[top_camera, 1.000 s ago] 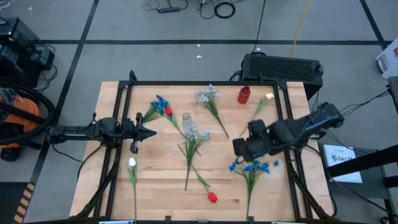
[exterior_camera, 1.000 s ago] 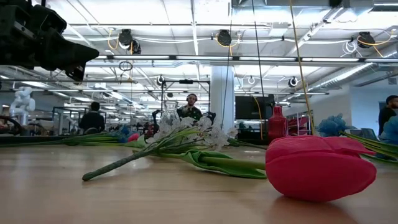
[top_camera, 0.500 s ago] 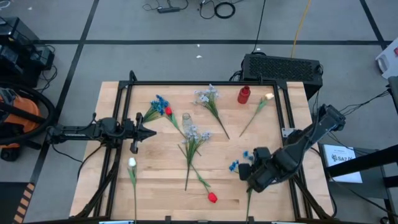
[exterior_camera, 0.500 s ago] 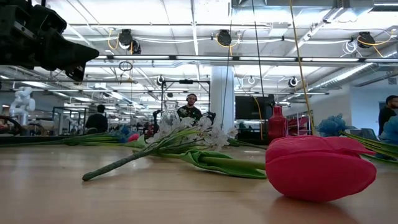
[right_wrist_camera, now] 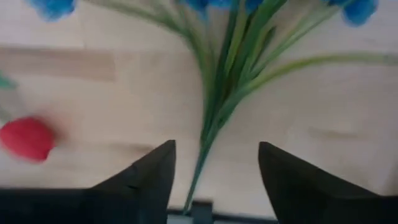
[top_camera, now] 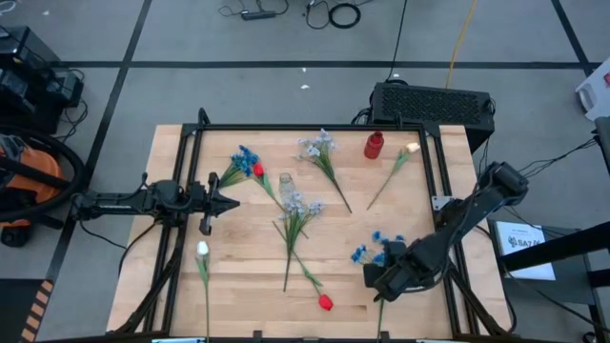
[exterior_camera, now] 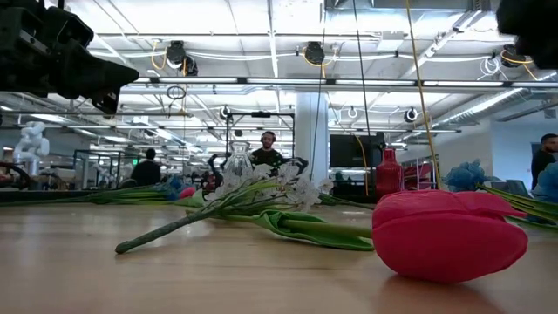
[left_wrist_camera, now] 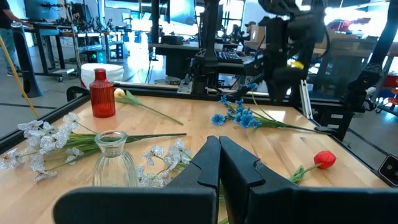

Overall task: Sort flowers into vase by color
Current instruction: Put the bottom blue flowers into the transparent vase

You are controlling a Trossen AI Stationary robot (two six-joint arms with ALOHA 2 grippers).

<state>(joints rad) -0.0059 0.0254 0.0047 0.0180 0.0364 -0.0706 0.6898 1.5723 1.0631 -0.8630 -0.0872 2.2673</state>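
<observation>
High view first: the right gripper [top_camera: 393,277] sits low over the near right part of the wooden table [top_camera: 238,286], right on top of the blue flower spray [top_camera: 378,250], whose blooms fan out just beyond the claw toward the table's middle. A red tulip bud [top_camera: 325,302] lies on the boards just to the claw's inner side. Well beyond the claw stand the clear glass vase [top_camera: 285,181] and, near the far edge, the red vase [top_camera: 374,145], with a cream tulip [top_camera: 400,160] lying between that red vase and the claw. A white-lilac spray [top_camera: 297,211] lies beside the clear vase, a second one [top_camera: 320,151] near the far edge. The left gripper [top_camera: 227,202] waits at the left side, a second blue spray [top_camera: 243,164] with a red bud just beyond it and a white tulip [top_camera: 202,252] on its near side.

Low view: the red tulip bud [exterior_camera: 449,234] fills the right foreground, the white-lilac spray [exterior_camera: 261,194] lies across the middle, and the clear vase [exterior_camera: 238,160] and red vase [exterior_camera: 387,172] stand behind.

Left wrist view: the left claw's fingers [left_wrist_camera: 208,163] are pressed together, holding nothing; ahead of them stands the clear vase [left_wrist_camera: 113,163].

Right wrist view: the right claw's fingers [right_wrist_camera: 148,174] are spread wide, released, and the blue spray's green stem [right_wrist_camera: 214,118] runs between them, untouched.
</observation>
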